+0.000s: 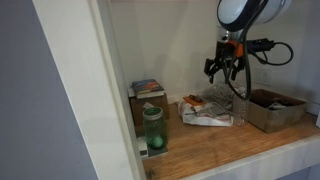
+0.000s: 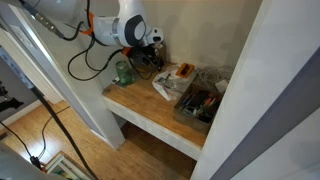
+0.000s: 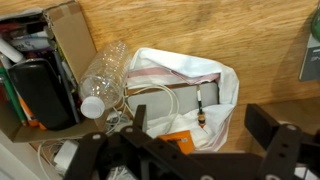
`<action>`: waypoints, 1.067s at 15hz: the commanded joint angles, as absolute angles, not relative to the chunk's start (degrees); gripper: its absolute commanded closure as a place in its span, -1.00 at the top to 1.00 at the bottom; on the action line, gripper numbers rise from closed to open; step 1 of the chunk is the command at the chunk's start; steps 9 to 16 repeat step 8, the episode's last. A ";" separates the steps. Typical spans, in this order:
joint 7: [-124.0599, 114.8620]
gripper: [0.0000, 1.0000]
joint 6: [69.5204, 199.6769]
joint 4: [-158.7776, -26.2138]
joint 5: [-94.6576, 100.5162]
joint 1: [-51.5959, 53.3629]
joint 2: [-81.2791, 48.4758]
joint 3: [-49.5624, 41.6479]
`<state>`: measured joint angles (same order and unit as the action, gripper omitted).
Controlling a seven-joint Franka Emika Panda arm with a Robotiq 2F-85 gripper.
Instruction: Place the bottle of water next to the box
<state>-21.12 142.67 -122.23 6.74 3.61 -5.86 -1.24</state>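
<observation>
Bottle of water (image 3: pixel 103 78) tight between box (image 3: pixel 72 40) and plastic bag (image 3: pixel 185 95); shelf (image 1: pixel 215 142) front bare.

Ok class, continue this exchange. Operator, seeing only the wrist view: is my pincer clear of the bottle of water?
Observer: Yes, the pincer hangs above the bottle of water, apart from it.
Operator: Is the bottle upright?
Observer: It looks upright, faint, between the plastic bag and the box.
Operator: What else is on the counter?
Observer: A green jar near the front edge, a small carton behind it.
</observation>
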 commanded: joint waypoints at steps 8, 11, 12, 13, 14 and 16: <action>-12.39 1.00 143.33 -122.65 3.72 2.69 -4.37 -0.56; -12.39 1.00 143.33 -122.65 3.72 2.69 -4.37 -0.56; -12.39 1.00 143.33 -122.65 3.72 2.69 -4.37 -0.56; -12.39 1.00 143.33 -122.65 3.72 2.69 -4.37 -0.56; -12.39 1.00 143.33 -122.65 3.72 2.69 -4.37 -0.56; -12.39 1.00 143.33 -122.65 3.72 2.69 -4.37 -0.56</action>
